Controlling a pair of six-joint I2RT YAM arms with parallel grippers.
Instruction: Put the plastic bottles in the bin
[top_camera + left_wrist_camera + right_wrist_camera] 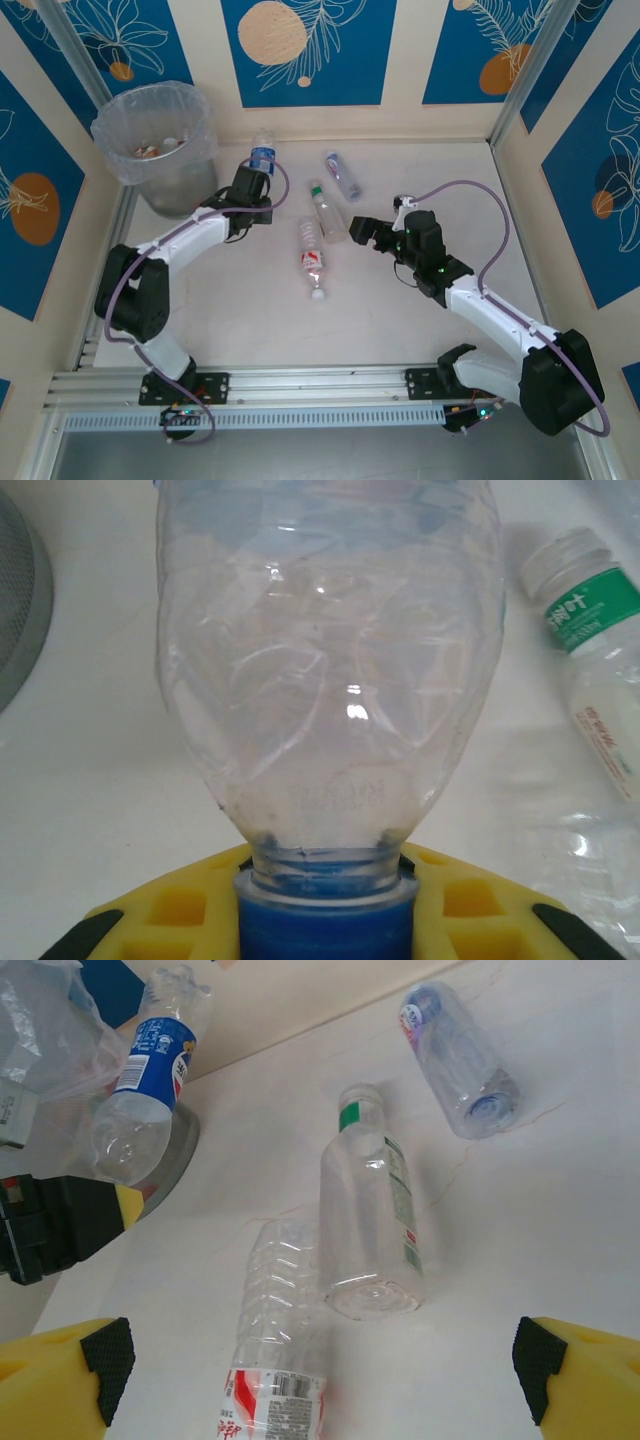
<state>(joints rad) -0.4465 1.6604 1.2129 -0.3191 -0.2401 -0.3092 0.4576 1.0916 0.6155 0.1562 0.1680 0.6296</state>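
From above we are seeing the left tool (252,188) grasping a blue-labelled bottle (262,155) near the surface's (250,320) far edge, just beside the bin (120,150) in the far left corner. Its wrist view is adding the blue cap (325,925) clenched between yellow pads (180,910). The right tool (362,232) is hanging released. The lined bin is holding small white and orange pieces. The green-labelled bottle (365,1210) is showing white characters, lying mid-surface beside the red-labelled bottle (275,1380).
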